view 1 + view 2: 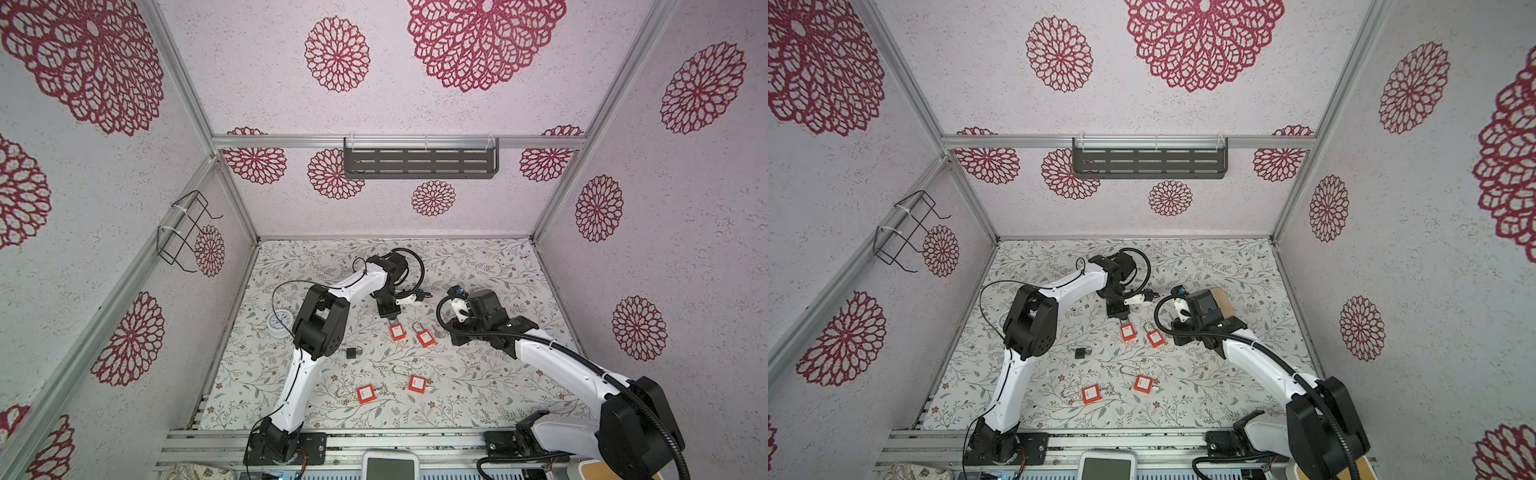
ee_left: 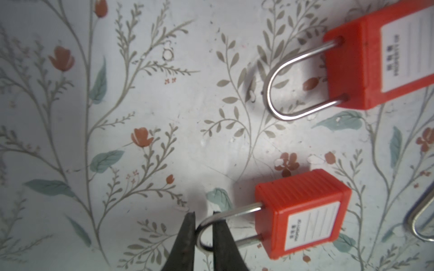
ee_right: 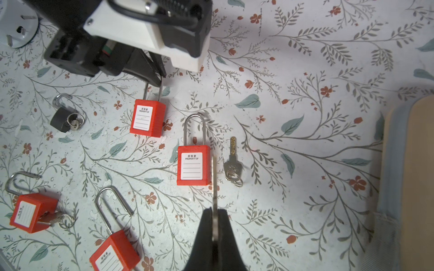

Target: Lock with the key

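Observation:
A small red padlock (image 2: 303, 213) lies flat on the floral mat (image 1: 478, 374). My left gripper (image 2: 204, 214) stands slightly open over the bend of its steel shackle (image 2: 237, 211). The same gripper (image 3: 156, 83) and padlock (image 3: 147, 120) show in the right wrist view and in a top view (image 1: 397, 331). My right gripper (image 3: 215, 211) is shut on a silver key (image 3: 214, 178), whose blade sticks out from between the fingers. The blade points past a second red padlock (image 3: 193, 165), which lies just beside it. A loose key (image 3: 232, 164) with a ring lies beside that padlock.
Two more red padlocks (image 1: 417, 383) (image 1: 365, 394) lie nearer the front, one with its shackle swung out. A black padlock (image 1: 352, 353) with a key lies left of centre. A white round gauge (image 1: 279, 324) sits by the left arm. A tan pad (image 3: 413, 176) is to the right.

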Robot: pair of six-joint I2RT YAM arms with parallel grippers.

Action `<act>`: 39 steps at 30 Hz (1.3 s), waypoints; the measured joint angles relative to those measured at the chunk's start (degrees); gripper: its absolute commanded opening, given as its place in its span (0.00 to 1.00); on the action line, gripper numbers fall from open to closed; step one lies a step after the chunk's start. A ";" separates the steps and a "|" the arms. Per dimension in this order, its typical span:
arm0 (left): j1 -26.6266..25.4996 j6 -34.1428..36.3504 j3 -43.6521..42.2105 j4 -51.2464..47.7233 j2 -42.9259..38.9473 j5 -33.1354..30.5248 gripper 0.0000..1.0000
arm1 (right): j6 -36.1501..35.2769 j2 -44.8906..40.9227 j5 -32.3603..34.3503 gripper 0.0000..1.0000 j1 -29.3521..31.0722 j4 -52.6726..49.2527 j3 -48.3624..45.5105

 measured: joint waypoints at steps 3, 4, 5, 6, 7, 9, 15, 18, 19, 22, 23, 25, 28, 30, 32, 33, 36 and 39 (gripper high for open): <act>-0.02 -0.07 -0.35 1.92 0.00 -1.73 0.21 | 0.68 -1.33 0.72 0.00 0.63 0.07 -0.31; -0.02 -0.17 -0.66 2.60 -0.02 -2.23 0.24 | 1.09 -1.73 0.94 0.00 0.92 0.07 -0.52; -0.04 -0.28 -1.05 3.28 -0.13 -2.58 0.27 | 1.22 -2.01 1.09 0.00 1.14 0.07 -0.72; -0.04 -0.39 -1.62 3.98 -0.31 -2.86 0.28 | 1.46 -2.23 1.25 0.00 1.42 0.02 -0.96; -0.04 -0.66 -2.29 4.70 -0.68 -3.06 0.30 | 1.62 -2.43 1.40 0.00 1.73 0.04 -1.22; -0.04 -0.92 -3.52 5.68 -1.49 -3.43 0.31 | 1.81 -2.71 1.53 0.00 2.27 0.00 -1.70; -0.04 -3.15 -5.18 8.90 -5.40 -5.16 0.34 | 2.95 -2.93 2.60 0.00 3.91 -0.57 -1.88; 0.26 -6.01 -8.66 13.09 -10.99 -6.54 0.39 | 3.28 -2.91 2.91 0.00 4.55 -1.51 -1.64; 0.52 -7.19 -10.14 14.73 -13.44 -7.02 0.41 | 3.50 -2.89 2.99 0.00 4.76 -1.95 -1.36; 1.68 -12.17 -15.65 20.48 -22.49 -7.26 0.56 | 4.09 -2.14 3.50 0.00 5.64 -3.10 0.72; 2.49 -14.45 -17.79 22.62 -25.77 -6.97 0.65 | 4.17 -1.49 3.67 0.00 5.95 -3.30 1.70; 4.94 -18.91 -23.93 28.50 -33.79 -5.84 0.97 | 4.31 0.90 3.87 0.00 6.78 -3.74 4.28; 8.96 -24.70 -34.42 36.61 -45.57 -4.92 0.97 | 4.59 5.92 3.87 0.00 7.67 -4.28 8.59; 10.51 -27.45 -39.69 39.67 -51.34 -4.81 0.97 | 4.70 9.97 3.87 0.00 8.07 -4.70 11.69; 10.73 -30.01 -44.37 41.68 -56.57 -4.52 0.97 | 5.11 13.97 3.85 0.00 8.33 -5.40 14.75; 10.69 -31.28 -46.40 42.49 -58.82 -4.46 0.97 | 5.38 16.02 3.87 0.00 8.46 -5.97 16.37; 10.62 -36.13 -52.15 43.95 -65.64 -5.99 0.97 | 5.95 21.77 3.80 0.00 8.79 -8.09 21.00; 10.75 -41.64 -57.42 44.68 -73.35 -9.57 0.97 | 6.08 27.41 3.76 0.00 8.85 -10.91 26.49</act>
